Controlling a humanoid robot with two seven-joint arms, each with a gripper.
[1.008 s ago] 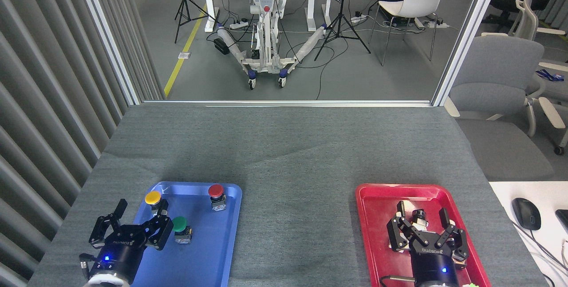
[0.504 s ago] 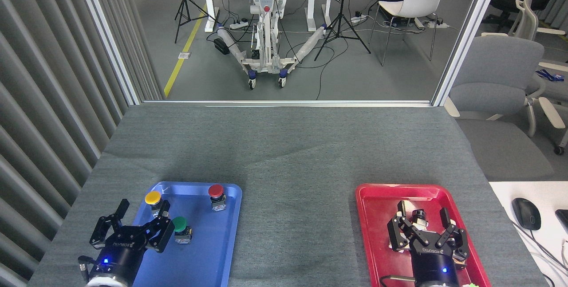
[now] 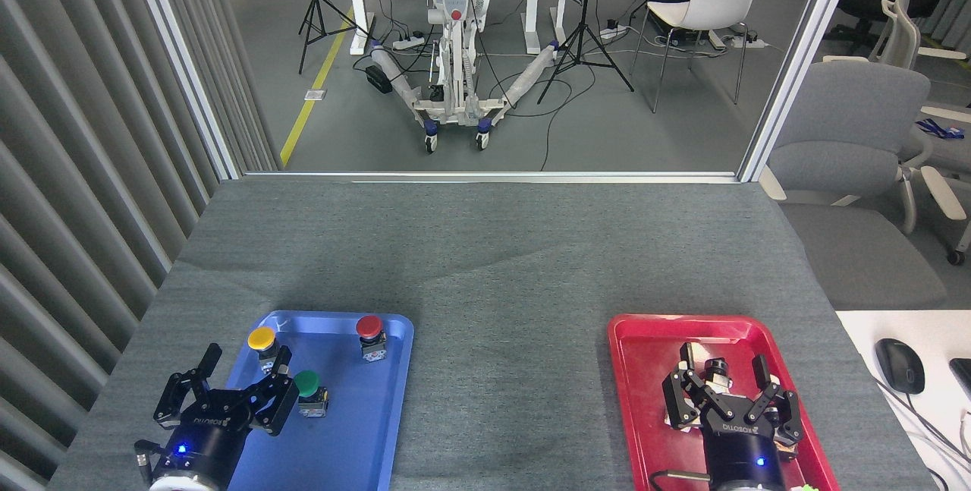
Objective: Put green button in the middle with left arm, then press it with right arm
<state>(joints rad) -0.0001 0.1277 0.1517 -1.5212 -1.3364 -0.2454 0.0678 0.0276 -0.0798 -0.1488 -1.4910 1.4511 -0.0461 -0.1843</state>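
Observation:
The green button (image 3: 309,385) stands upright in the blue tray (image 3: 356,430) at the near left, between a yellow-capped button (image 3: 262,341) and a red-capped button (image 3: 370,330). My left gripper (image 3: 244,360) hovers open at the tray's left edge, its right finger just left of the green cap and not holding it. My right gripper (image 3: 724,363) is open above the red tray (image 3: 645,400), with a small black and metal part (image 3: 714,371) showing between its fingers. The middle (image 3: 508,369) of the grey felt table lies between the two trays.
A grey partition wall runs along the table's left side. The table's far edge meets a metal rail. A white desk with a black mouse (image 3: 899,364) adjoins the right side, and office chairs stand beyond it.
My left gripper has drifted slightly down and to the right, nearer the green button. The right gripper has hardly moved.

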